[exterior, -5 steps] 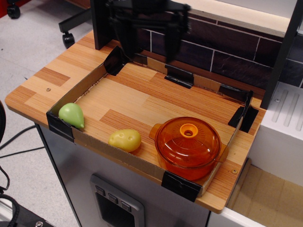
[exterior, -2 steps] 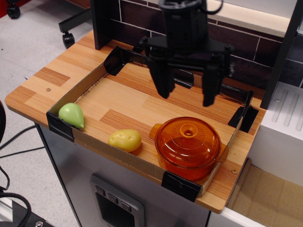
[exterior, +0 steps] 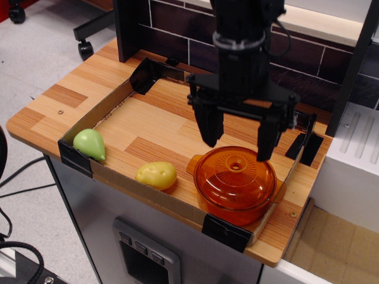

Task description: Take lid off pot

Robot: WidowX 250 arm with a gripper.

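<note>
We see the black gripper (exterior: pixel 238 151) hanging point-down over the back half of the pot, its two fingers (exterior: pixel 209 127) spread wide apart with nothing between them. The left-hand finger in the picture ends just above the pot's rear left edge, and the other finger ends over the rear right rim; we cannot tell whether either tip touches the plastic. The arm rises straight up from them and out of the top of the frame.

Directly below sits the lid (exterior: pixel 236 176), a shallow orange dome still seated on the pot (exterior: pixel 235 204), with its small ring knob at the centre, lying between the two fingertips and slightly in front of them. The pot stands in the front right corner of the cardboard tray (exterior: pixel 172 201), close to the front wall and to the black tape at that corner.

To the pot's left we find the yellow toy potato (exterior: pixel 157 175) resting against the tray's front wall, near the pot but apart from it. Farther left, the green toy pear (exterior: pixel 90 144) sits in the tray's left corner. The tray lies on a wooden counter (exterior: pixel 53 100), with a dark brick wall (exterior: pixel 308 68) behind.
</note>
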